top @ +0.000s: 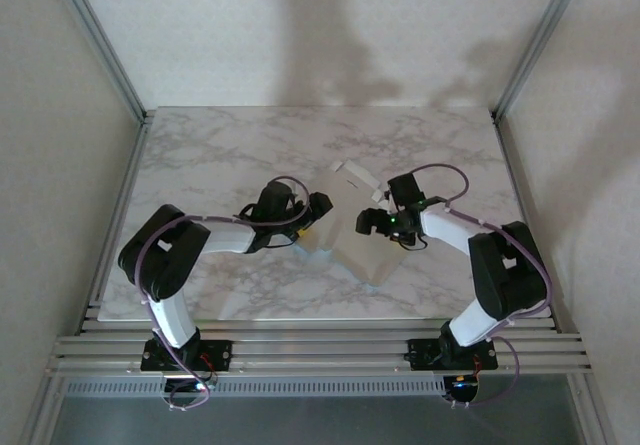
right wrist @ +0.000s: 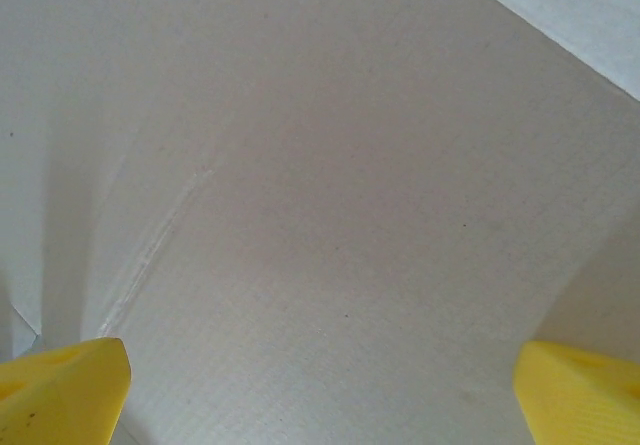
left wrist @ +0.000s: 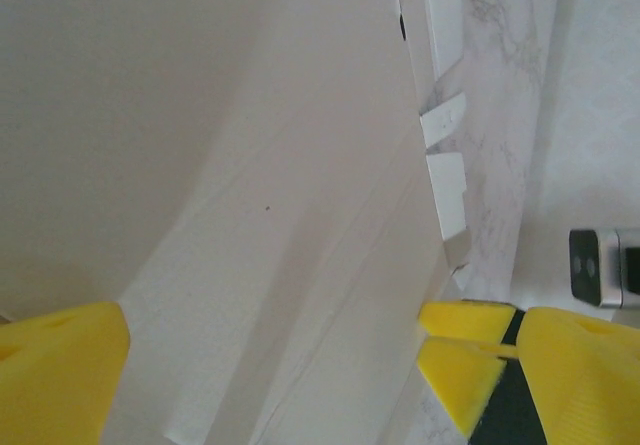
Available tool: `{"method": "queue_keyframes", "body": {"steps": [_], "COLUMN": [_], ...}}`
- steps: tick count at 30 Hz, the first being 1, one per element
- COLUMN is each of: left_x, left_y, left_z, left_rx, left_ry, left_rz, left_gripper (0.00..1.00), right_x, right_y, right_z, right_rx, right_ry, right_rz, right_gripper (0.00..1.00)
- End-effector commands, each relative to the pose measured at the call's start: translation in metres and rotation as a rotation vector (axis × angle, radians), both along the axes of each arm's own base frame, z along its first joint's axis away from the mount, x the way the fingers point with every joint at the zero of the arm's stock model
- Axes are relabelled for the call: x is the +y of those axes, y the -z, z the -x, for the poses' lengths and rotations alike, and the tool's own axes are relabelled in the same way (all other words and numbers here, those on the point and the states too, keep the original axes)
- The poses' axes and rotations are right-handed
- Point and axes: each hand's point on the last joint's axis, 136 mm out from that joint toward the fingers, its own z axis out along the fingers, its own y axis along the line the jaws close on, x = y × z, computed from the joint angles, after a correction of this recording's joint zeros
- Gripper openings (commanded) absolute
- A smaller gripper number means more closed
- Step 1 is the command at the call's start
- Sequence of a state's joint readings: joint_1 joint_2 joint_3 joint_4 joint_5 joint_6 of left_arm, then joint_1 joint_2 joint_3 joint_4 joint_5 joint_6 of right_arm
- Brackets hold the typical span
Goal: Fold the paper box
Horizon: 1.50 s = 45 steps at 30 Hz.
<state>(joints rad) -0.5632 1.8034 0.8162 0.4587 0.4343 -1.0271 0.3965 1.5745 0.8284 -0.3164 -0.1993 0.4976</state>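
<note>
Top external: my two arms reach in over the marble table point(top: 200, 155) toward the paper box point(top: 350, 240), which sits between them with its pale grey-white face up. The left gripper point(top: 308, 227) is at the card's left edge and the right gripper point(top: 372, 221) is at its right side. A loose flap point(top: 355, 175) rises beyond both tools. Whether either tool touches the card I cannot tell from this height. Left wrist: my left gripper point(left wrist: 270, 375) stands with its jaws spread wide, and the yellow fingers point(left wrist: 60, 365) sit at the two lower corners. The pale card of the paper box point(left wrist: 250, 165) stretches ahead of the tool and across the gap between the jaws. Small edge tabs point(left wrist: 448, 155) jut out ahead and to the right, over the marble table point(left wrist: 500, 115). The right-hand finger sits just beside the card's edge, and I cannot tell whether they make contact. Right wrist: my right gripper point(right wrist: 320, 390) is likewise wide apart, one yellow finger point(right wrist: 60, 390) low on each side. The paper box point(right wrist: 330, 165) lies close in front, its grey-white face crossed by a faint crease ahead and to the left. Nothing is clamped between these jaws.
</note>
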Motion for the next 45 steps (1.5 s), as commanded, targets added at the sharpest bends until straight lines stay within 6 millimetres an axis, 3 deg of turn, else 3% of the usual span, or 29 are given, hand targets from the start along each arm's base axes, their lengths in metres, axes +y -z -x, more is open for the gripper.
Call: {"method": "queue_keyframes", "body": {"steps": [1, 4, 11, 14, 17, 21, 26, 30, 35, 36, 40, 45], "left_x": [0.007, -0.001, -0.029, -0.039, -0.041, -0.019, 0.022, 0.051, 0.071, 0.073, 0.076, 0.084], "left_y": [0.020, 0.013, -0.007, -0.034, -0.071, -0.101, -0.101, -0.082, -0.047, -0.040, -0.022, -0.008], "left_z": [-0.007, -0.025, -0.059, -0.068, -0.068, -0.065, -0.057, -0.052, -0.045, -0.044, -0.043, -0.052], "left_rx": [0.025, -0.016, -0.107, -0.174, -0.267, -0.345, -0.349, -0.299, -0.189, -0.162, -0.103, -0.080], "left_ry": [0.001, 0.019, 0.061, 0.101, 0.156, 0.172, 0.147, 0.130, 0.155, 0.159, 0.158, 0.134], "left_rz": [-0.066, -0.053, 0.029, 0.077, 0.097, 0.034, -0.094, -0.222, -0.315, -0.325, -0.313, -0.377], "left_gripper": [1.00, 1.00, 0.99, 0.99, 0.99, 0.99, 0.99, 1.00, 0.98, 0.94, 0.63, 0.61], "right_x": [-0.002, 0.019, 0.095, 0.124, 0.136, 0.123, 0.097, 0.079, 0.066, 0.065, 0.061, 0.063], "right_y": [0.010, 0.004, -0.026, -0.050, -0.075, -0.089, -0.112, -0.133, -0.158, -0.160, -0.161, -0.151], "right_z": [0.030, 0.047, 0.067, 0.068, 0.065, 0.058, 0.048, 0.040, 0.034, 0.034, 0.040, 0.048], "right_rx": [0.081, 0.085, 0.063, 0.028, -0.019, -0.091, -0.171, -0.226, -0.352, -0.364, -0.362, -0.325], "right_ry": [0.068, 0.083, 0.100, 0.044, -0.027, -0.110, -0.163, -0.182, -0.217, -0.228, -0.254, -0.281], "right_rz": [-0.022, -0.076, -0.299, -0.367, -0.395, -0.312, -0.274, -0.232, -0.178, -0.172, -0.157, -0.199], "right_gripper": [0.99, 0.99, 0.99, 0.99, 0.99, 0.99, 0.99, 0.99, 0.99, 0.99, 0.99, 0.99]}}
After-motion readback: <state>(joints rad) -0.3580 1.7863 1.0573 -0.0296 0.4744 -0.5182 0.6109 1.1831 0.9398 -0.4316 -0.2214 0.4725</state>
